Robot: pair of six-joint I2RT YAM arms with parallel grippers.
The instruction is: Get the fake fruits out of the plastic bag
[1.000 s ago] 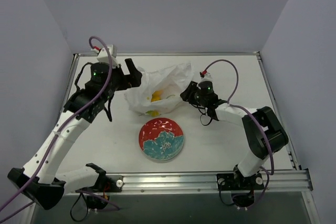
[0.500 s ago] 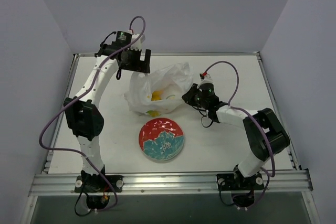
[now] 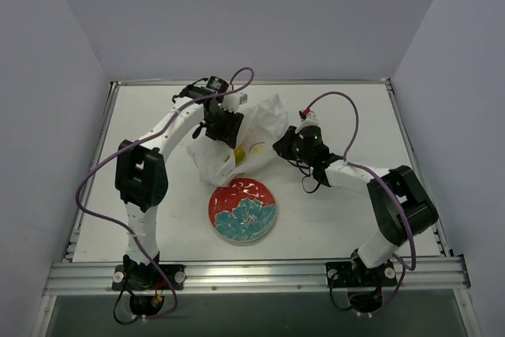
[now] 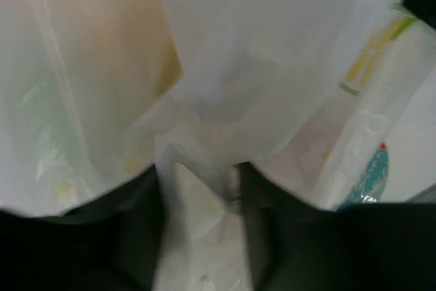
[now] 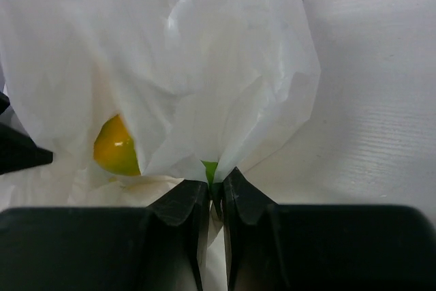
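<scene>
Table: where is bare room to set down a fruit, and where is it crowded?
Bare table lies right of the plate, up to the right arm; also left of the plate, up to the left arm, and in the far right corner. Crowded: the middle, where the plastic bag, left gripper and right gripper meet.

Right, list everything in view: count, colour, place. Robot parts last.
plastic bag: one, translucent white, far middle of the table, between the grippers.
fake fruits: count unclear, one yellow-orange showing plus a green bit, inside the bag.
plate: one, red and teal floral, just nearer than the bag.
table: one, white, under everything.
left gripper: one, black, open around a fold of bag film.
right gripper: one, black, shut on the bag's right edge.
</scene>
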